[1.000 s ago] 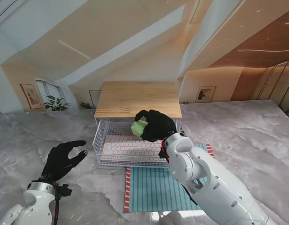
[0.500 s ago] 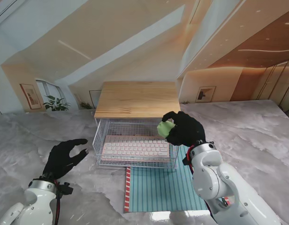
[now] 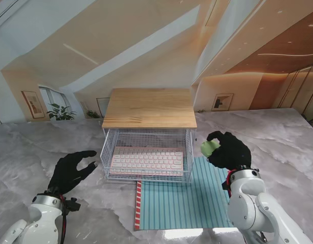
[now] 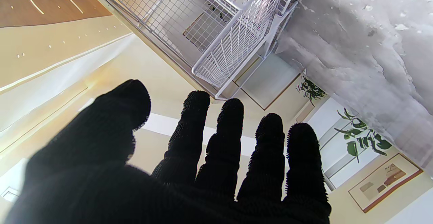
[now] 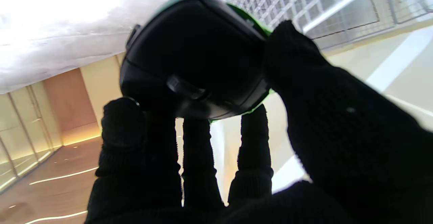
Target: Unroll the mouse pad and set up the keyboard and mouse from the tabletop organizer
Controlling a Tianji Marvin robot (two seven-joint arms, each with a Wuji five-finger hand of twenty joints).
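The green mouse (image 3: 209, 147) is held aloft, clasped by the right hand (image 3: 228, 151), just to the right of the wire organizer (image 3: 146, 161). The mouse pad (image 3: 182, 199) is laid out flat, nearer to the robot than the organizer; its right part lies beneath the hand and slightly nearer — a lowering toward the robot is what the placement is judged to call for. The pad's long axis is seen running left to right. The keyboard (image 3: 147, 162) is lodged inside the organizer, lengthwise left to right, closer to the left hand (image 3: 70, 171), which is empty with its fingers spread. No brand, label or writing can be read — the mouse's dark underside in the right wrist view is blurred.
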